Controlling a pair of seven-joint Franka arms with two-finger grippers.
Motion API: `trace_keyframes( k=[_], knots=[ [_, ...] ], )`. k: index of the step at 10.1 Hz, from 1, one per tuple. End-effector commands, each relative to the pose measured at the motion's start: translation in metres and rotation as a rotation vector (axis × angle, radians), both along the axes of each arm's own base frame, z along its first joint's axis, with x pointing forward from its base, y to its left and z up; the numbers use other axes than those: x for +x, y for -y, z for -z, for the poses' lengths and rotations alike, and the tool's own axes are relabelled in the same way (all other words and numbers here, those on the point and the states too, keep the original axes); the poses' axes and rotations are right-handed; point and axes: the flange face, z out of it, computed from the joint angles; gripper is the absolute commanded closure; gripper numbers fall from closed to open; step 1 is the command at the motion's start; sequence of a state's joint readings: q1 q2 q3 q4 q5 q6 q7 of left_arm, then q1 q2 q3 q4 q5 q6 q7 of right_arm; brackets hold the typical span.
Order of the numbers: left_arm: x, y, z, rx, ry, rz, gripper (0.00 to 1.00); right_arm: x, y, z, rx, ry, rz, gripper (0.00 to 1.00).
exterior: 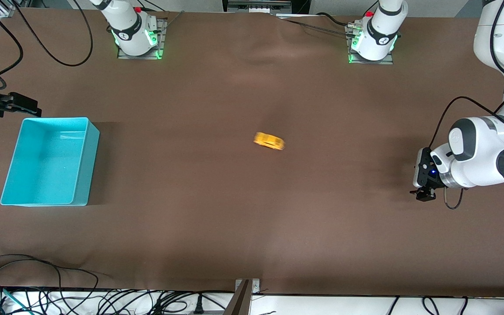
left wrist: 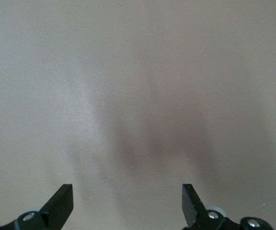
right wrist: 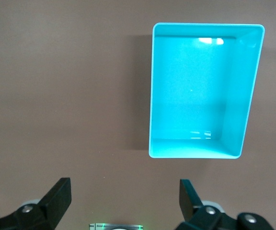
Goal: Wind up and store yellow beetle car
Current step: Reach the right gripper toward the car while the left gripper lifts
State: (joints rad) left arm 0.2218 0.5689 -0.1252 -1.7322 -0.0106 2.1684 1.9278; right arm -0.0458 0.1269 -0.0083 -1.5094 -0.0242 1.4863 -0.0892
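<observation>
The yellow beetle car [exterior: 269, 141] rolls alone across the brown table near its middle and looks smeared lengthwise. It does not show in either wrist view. My left gripper [exterior: 423, 194] hangs open and empty over the table toward the left arm's end, well away from the car. The left wrist view shows only its gripper [left wrist: 127, 191] over bare table. My right gripper [exterior: 24, 107] is open and empty high above the edge of the teal bin [exterior: 86, 166] that faces the robots' bases. The right wrist view shows its gripper [right wrist: 124, 187] and the bin [right wrist: 152, 96], which holds nothing.
The right arm's base [exterior: 136, 33] and the left arm's base [exterior: 372, 39] stand along the table's edge farthest from the front camera. Cables [exterior: 37, 297] lie off the table's edge nearest that camera.
</observation>
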Motion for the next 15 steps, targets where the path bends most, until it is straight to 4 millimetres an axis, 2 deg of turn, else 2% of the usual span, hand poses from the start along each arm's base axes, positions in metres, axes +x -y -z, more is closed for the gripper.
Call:
trace_keyframes(
  k=[1,4,6,9,12,13,15],
  knots=[
    [-0.005,0.003,-0.02,0.011,-0.025,-0.053,0.0,-0.004,-0.01,-0.002,-0.01,-0.019,-0.018,0.0],
    [-0.009,0.014,-0.04,0.021,-0.053,-0.146,0.0,-0.009,-0.012,0.006,-0.005,-0.079,-0.028,0.0],
    [-0.012,0.013,-0.049,0.032,-0.073,-0.205,0.0,-0.013,-0.015,0.012,-0.003,-0.125,-0.034,0.0],
    [-0.013,0.015,-0.075,0.052,-0.088,-0.305,0.0,-0.015,-0.031,0.022,0.002,-0.184,-0.066,0.0],
    [-0.005,0.015,-0.105,0.066,-0.111,-0.376,0.0,-0.014,-0.043,0.029,0.006,-0.209,-0.089,0.0],
    [-0.003,0.015,-0.112,0.071,-0.115,-0.408,0.0,-0.013,-0.043,0.024,0.008,-0.194,-0.089,0.0],
    [-0.005,0.015,-0.137,0.085,-0.088,-0.498,0.0,-0.011,-0.051,0.019,0.011,-0.177,-0.1,0.0]
  ],
)
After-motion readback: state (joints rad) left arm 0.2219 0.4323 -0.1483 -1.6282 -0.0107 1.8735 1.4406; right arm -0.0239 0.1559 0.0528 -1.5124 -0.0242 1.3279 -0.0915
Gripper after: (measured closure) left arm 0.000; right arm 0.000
